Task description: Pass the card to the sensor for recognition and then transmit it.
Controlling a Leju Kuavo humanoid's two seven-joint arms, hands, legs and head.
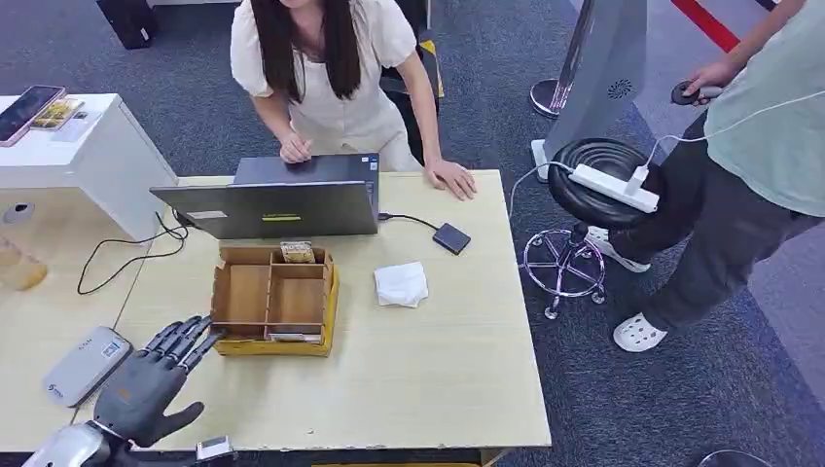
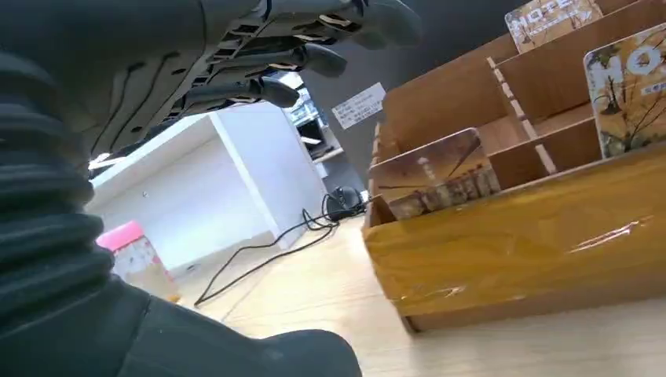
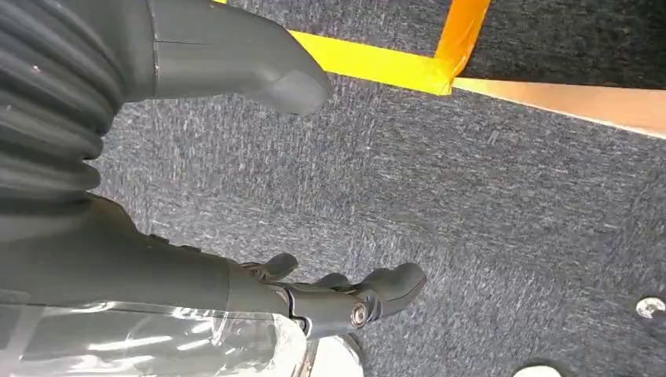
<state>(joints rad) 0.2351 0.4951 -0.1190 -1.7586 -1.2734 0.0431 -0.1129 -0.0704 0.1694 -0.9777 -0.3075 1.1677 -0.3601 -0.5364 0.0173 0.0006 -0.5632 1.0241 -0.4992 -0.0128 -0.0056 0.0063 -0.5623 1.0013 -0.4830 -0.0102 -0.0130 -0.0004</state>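
Hovering lower left of frame, left hand (image 1: 156,375) open, fingers spread beside card box (image 1: 275,300); right hand (image 3: 314,294) empty, loosely open over carpet (image 3: 510,196).

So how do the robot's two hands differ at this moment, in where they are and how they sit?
The left hand is raised over the table, fingers spread toward the cardboard box; the right hand hangs over grey carpet with fingers loosely curled. The left hand has cards in the box in front of it; the right hand has none. Both hold nothing.
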